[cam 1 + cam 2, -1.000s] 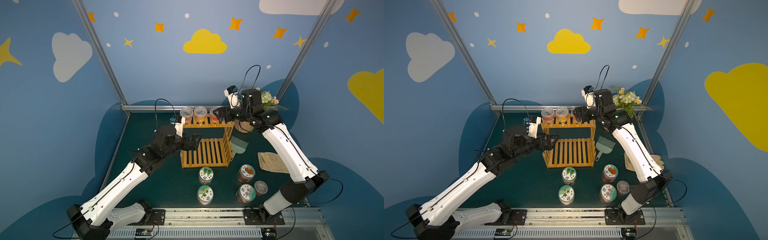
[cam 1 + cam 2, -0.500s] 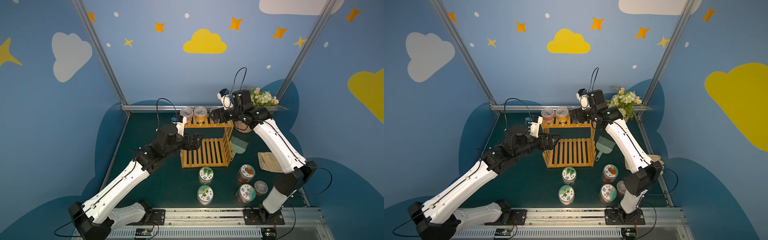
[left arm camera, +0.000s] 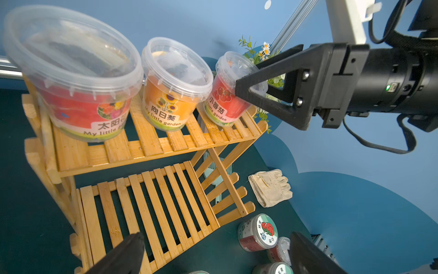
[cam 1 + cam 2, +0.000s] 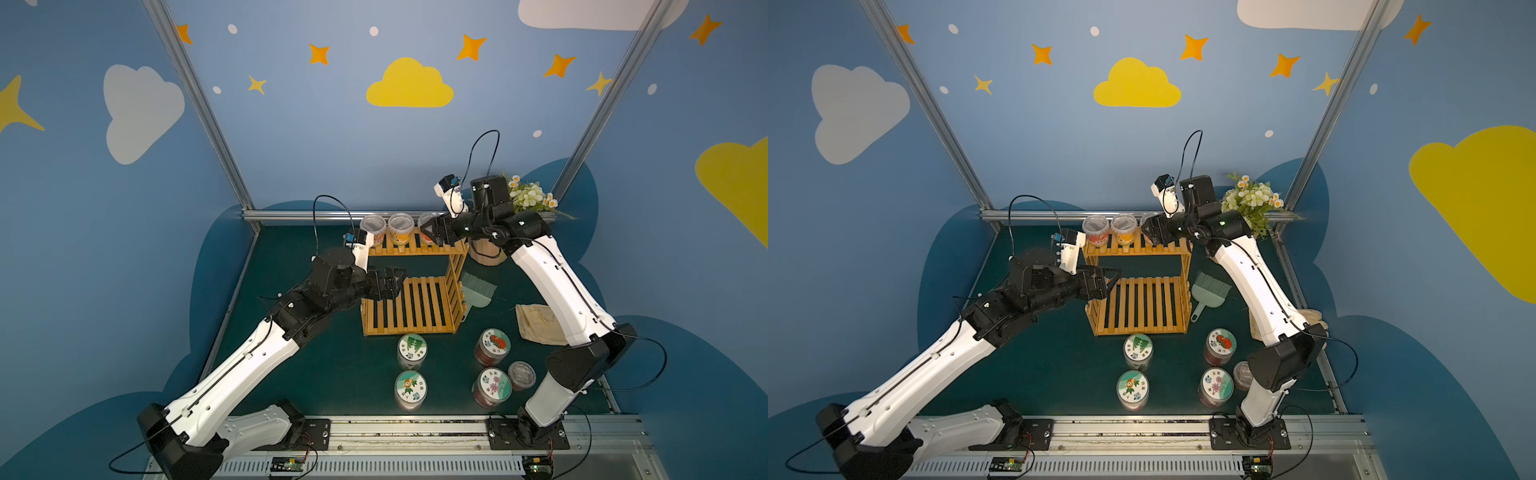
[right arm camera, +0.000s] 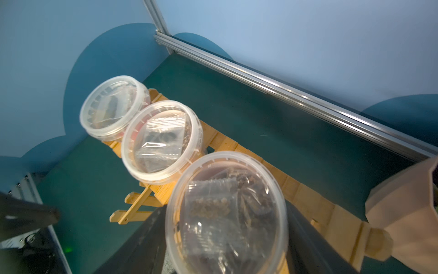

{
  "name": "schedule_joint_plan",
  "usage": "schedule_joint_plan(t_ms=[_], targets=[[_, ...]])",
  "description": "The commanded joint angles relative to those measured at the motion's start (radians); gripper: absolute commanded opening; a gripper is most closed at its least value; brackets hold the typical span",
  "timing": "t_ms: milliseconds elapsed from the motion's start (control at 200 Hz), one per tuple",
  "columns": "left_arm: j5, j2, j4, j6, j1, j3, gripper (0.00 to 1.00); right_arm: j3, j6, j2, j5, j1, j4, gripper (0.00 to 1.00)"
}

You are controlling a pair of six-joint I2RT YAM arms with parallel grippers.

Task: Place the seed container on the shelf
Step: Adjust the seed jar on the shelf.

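So the right hand straddles the tomato tub on the shelf top tier, probably seating it in line. Can't tell if it's gripping. The left hand is apart, idle.

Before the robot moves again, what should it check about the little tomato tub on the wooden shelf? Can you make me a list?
1. Tomato tub stands on the top tier of the shelf: ok.
2. Its whole base is on the slats, not over the end: ok.
3. Its lid is on: ok.
4. Right gripper free of the tub: cannot tell; its jaws sit on both sides of it.
5. Gap to the sunflower tub: cannot tell; the rims look very close.
6. Left gripper out of the way: ok; open, empty, over the lower tier.
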Motion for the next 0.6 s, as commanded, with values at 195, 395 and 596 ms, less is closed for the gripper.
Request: schedule_joint_plan(t_ms=[195, 395, 596], targets=[[0.018, -0.019, -0.003, 0.047, 0.010, 0.030, 1.00, 0.039, -0.109, -0.004, -0.301, -0.094, -0.048, 0.71], [0.045, -0.010, 0.009, 0.064, 0.012, 0.036, 1.00, 0.050, -0.146, 0.020, -0.279, -0.095, -0.055, 0.72], [0.042, -0.006, 0.015, 0.071, 0.012, 0.030, 1.00, 0.054, -0.183, 0.049, -0.273, -0.092, -0.047, 0.74]])
